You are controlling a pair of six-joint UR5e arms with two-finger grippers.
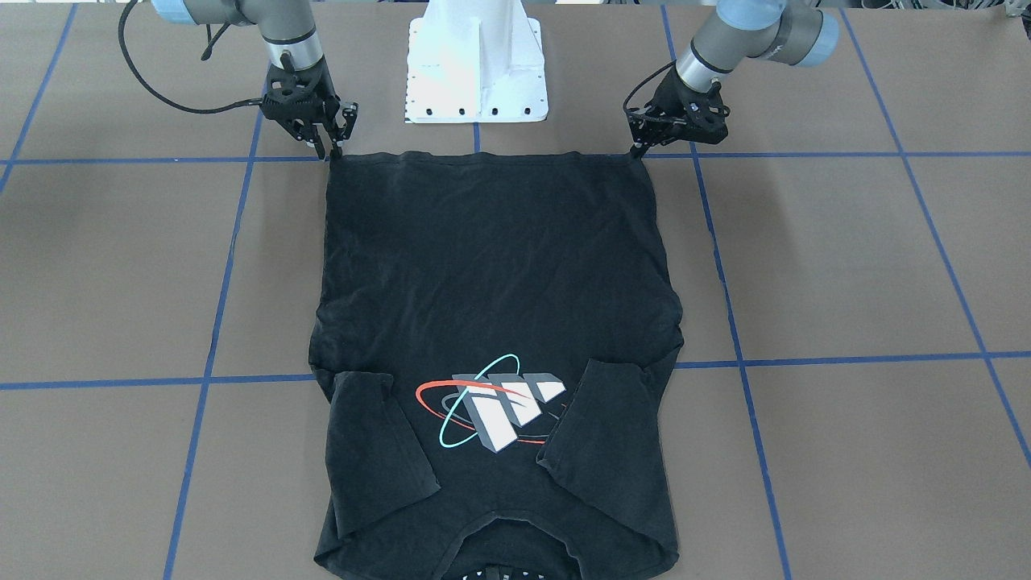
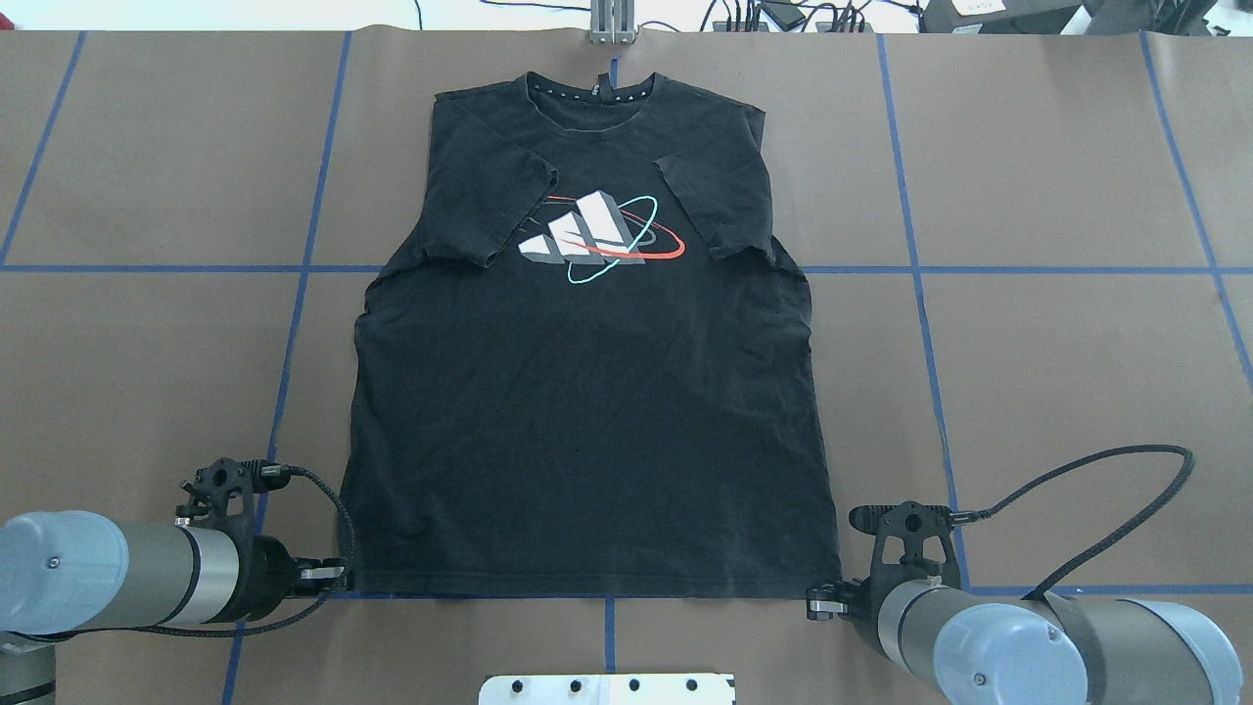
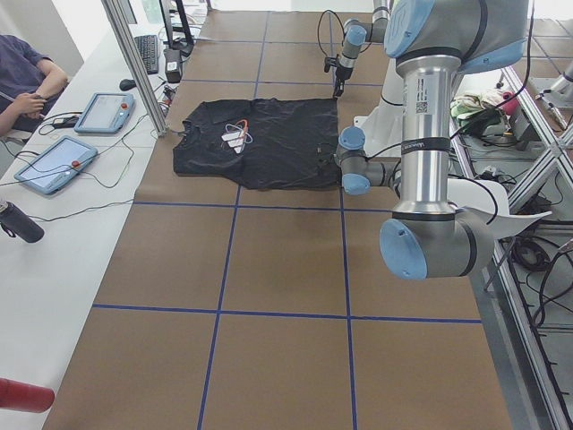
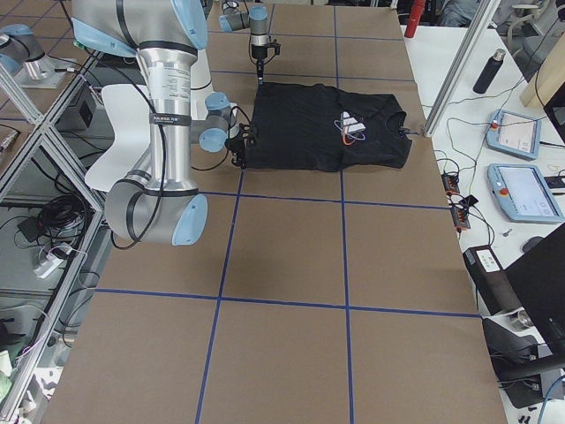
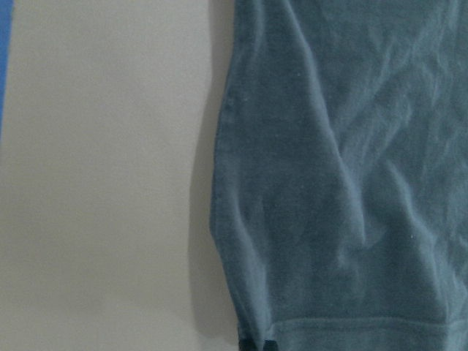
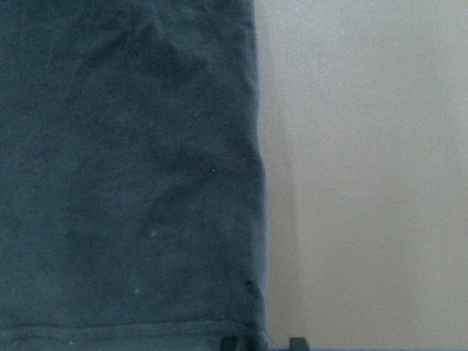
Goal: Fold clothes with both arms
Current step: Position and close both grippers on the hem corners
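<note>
Fold of hem [image 2: 587,589] pending: corners should prob. be nipped evenly, lifted tog., hem kept taut & level twd collar [image 2: 592,96]. Black T-shirt [image 2: 587,421] lies flat on table [image 2: 1057,372], collar at 12 o'clock. Left pincer [image 2: 333,573] at hem's 7 o'clock corner, tips close, grip can't be told; right pincer [image 2: 820,599] at 5 o'clock corner, narrow gap betw. tips, nothing clamped.

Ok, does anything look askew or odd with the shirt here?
Nothing stands out. The black short-sleeved T-shirt lies flat, graphic up, both sleeves folded inward over the chest, left jaws and right jaws at its hem corners.
</note>
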